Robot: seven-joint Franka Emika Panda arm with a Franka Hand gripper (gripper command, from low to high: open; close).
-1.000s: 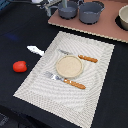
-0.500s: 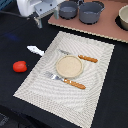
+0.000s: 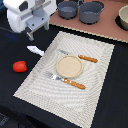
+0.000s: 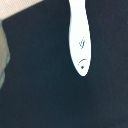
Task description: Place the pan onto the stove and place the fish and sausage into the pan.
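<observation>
The white fish (image 3: 35, 50) lies on the black table off the placemat's far left corner; it also shows in the wrist view (image 4: 80, 35). The red sausage (image 3: 20, 66) lies just nearer than it, to the exterior view's left. My gripper (image 3: 32, 33) hangs above and behind the fish, open and empty; one finger shows at the wrist view's left edge. The pinkish-brown stove (image 3: 102, 29) lies at the back. Two dark grey round vessels stand on it: the smaller one, the pan (image 3: 67, 9), and a larger pot (image 3: 91, 11). No long handle shows.
A striped off-white placemat (image 3: 95, 85) covers the table's middle, with a tan plate (image 3: 68, 66), a wooden-handled fork (image 3: 65, 80) and a knife (image 3: 80, 56). Another round vessel (image 3: 123, 17) is cut off at the exterior view's right edge.
The arm has come in from the top left of the exterior view and moved down toward the fish. Nothing on the table has moved.
</observation>
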